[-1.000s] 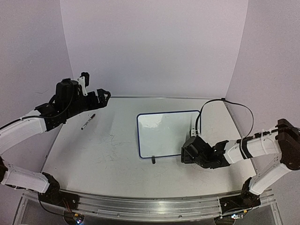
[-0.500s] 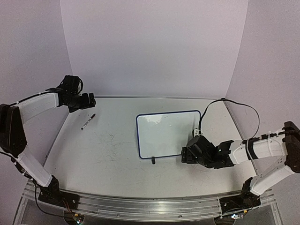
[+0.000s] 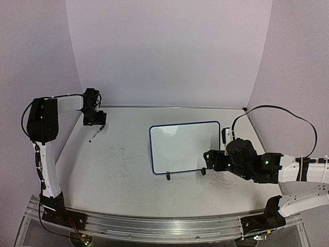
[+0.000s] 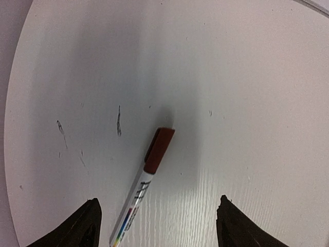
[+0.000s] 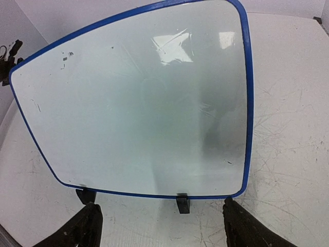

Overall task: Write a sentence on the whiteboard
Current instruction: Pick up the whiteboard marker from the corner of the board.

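Tools both gape wide: left tool (image 4: 157,227) hovers above marker (image 4: 148,181); ahead of right tool (image 5: 162,226), blue-framed whiteboard (image 5: 133,103) gleams white.

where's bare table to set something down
Widest bare stretch: the table between the marker and the left edge of the whiteboard. A narrower strip lies between the whiteboard and the back wall. Crowded: the left gripper over the marker, the right gripper at the whiteboard's near edge.

One whiteboard (image 3: 185,146), blue frame, with two black feet (image 5: 182,202). One marker (image 4: 149,172) with one dark red cap. Two grippers, the left gripper (image 3: 95,119) and the right gripper (image 3: 206,162), two fingers on each. One table (image 3: 128,185)
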Controlling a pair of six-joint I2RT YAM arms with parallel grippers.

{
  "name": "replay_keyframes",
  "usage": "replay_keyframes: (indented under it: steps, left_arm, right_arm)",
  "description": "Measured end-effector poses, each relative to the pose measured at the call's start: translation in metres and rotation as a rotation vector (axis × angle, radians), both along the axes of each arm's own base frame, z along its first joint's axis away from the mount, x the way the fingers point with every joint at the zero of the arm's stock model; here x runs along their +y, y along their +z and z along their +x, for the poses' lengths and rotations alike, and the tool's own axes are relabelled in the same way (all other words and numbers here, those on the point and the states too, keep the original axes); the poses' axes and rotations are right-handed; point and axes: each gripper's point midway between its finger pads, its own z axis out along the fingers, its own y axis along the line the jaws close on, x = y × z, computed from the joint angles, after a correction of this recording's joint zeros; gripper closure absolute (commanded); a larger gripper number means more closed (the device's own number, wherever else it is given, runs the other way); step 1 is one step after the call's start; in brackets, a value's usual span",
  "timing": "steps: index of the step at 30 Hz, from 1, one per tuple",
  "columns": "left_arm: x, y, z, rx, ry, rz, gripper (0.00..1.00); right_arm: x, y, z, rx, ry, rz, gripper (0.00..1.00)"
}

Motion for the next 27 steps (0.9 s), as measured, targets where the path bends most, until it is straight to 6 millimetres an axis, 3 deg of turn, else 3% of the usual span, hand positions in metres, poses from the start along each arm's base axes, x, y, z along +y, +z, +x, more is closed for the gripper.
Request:
replay_keyframes:
  steps: [6,9,15,21,27]
  left_arm:
    - [0.003,-0.034,0.023,0.031,-0.030,0.011,0.40]
    - [0.003,-0.055,0.023,0.069,-0.041,0.001,0.54]
    - [0.006,-0.055,0.025,0.067,-0.054,0.013,0.72]
    - [0.008,-0.056,0.025,0.067,-0.048,0.032,0.84]
    - [0.007,-0.053,0.018,0.066,-0.040,0.048,0.95]
  right_arm:
    - [-0.005,0.018,-0.004,-0.040,0.022,0.014,0.22]
    - [-0.006,0.033,-0.005,-0.074,0.035,0.038,0.22]
    - [-0.005,0.055,-0.005,-0.115,0.046,0.075,0.23]
    - [-0.003,0.056,-0.005,-0.113,0.054,0.068,0.22]
    - [-0.002,0.055,-0.003,-0.113,0.050,0.058,0.11]
